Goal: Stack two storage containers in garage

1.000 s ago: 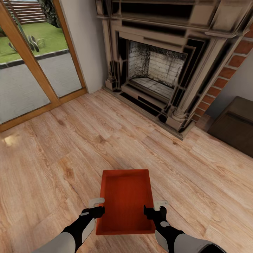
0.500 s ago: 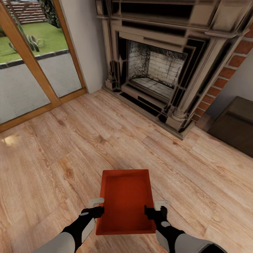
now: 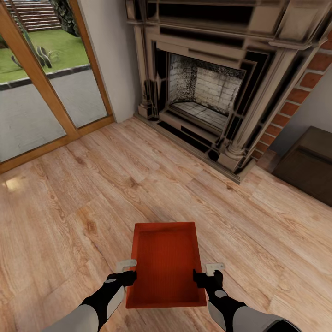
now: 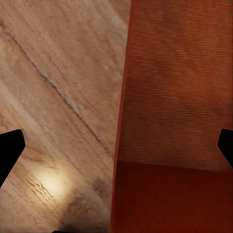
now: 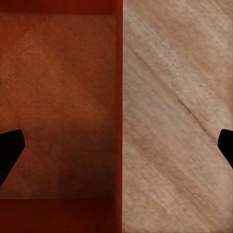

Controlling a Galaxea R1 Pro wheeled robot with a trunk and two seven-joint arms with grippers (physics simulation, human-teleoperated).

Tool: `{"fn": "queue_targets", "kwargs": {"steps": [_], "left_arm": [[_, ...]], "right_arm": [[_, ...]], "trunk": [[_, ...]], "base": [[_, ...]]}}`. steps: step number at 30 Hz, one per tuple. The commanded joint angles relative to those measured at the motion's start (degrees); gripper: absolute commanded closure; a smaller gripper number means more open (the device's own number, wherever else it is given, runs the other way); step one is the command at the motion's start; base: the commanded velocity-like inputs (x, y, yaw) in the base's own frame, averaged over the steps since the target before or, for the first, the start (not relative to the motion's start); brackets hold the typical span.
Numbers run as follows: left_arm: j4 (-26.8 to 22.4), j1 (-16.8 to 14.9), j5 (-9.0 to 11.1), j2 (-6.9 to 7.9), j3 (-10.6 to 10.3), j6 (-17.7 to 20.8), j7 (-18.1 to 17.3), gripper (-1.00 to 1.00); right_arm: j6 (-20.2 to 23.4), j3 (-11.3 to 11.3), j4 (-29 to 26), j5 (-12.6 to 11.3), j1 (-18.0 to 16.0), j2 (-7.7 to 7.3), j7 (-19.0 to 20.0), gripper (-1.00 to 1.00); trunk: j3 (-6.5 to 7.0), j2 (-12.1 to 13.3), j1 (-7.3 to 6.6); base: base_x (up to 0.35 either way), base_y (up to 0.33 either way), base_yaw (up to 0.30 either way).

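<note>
Red-orange rectangular open-top storage container [image 3: 166, 263] at 6 o'clock in the head view, over the light wood-plank floor [image 3: 78, 203] of the living room; whether resting or lifted, not discernible. Left gripper [image 3: 125, 271] and right gripper [image 3: 208, 273] set at the two long walls near the container's near end, fingers spread wide with one wall standing between each pair, not clamped; a paired placement judged to ready a balanced two-arm lift. In the wrist views, dark fingertips [image 4: 9, 150] well apart on either side of the red wall. Ornate beige-and-black fireplace [image 3: 207, 87] at 12 o'clock, wood-framed glass doors [image 3: 41, 78] at 10 o'clock, dark brown low bench [image 3: 309, 166] at 3 o'clock, all well apart from the container. Nothing obstructing the grasp.
</note>
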Motion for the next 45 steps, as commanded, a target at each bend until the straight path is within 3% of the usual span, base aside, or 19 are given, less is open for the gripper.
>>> {"fn": "queue_targets", "kwargs": {"steps": [1,3,42,45], "left_arm": [[-0.14,0.01,0.54,-0.02,0.03,0.28,0.14,-1.0],[-0.16,0.0,0.52,-0.02,0.03,0.28,0.14,-1.0],[-0.16,0.02,0.54,0.42,0.03,0.29,0.14,-1.0],[-0.16,0.02,0.53,0.47,0.03,0.29,0.14,-1.0]], "right_arm": [[-0.14,0.48,0.04,-0.4,-0.03,0.02,-0.2,-1.0],[-0.14,0.47,0.04,-0.4,-0.03,0.03,-0.2,-1.0],[-0.23,0.47,0.05,-0.4,-0.03,0.1,-0.2,-1.0],[-0.23,0.47,0.06,-0.4,-0.03,0.1,-0.2,-1.0]], "trunk": [[-0.03,-0.01,0.0],[-0.03,-0.01,0.0],[-7.03,-15.66,8.56],[-7.03,-15.66,8.56]], "base": [[0.0,0.0,0.0],[0.0,0.0,0.0],[0.0,0.0,0.0],[0.0,0.0,0.0]]}}
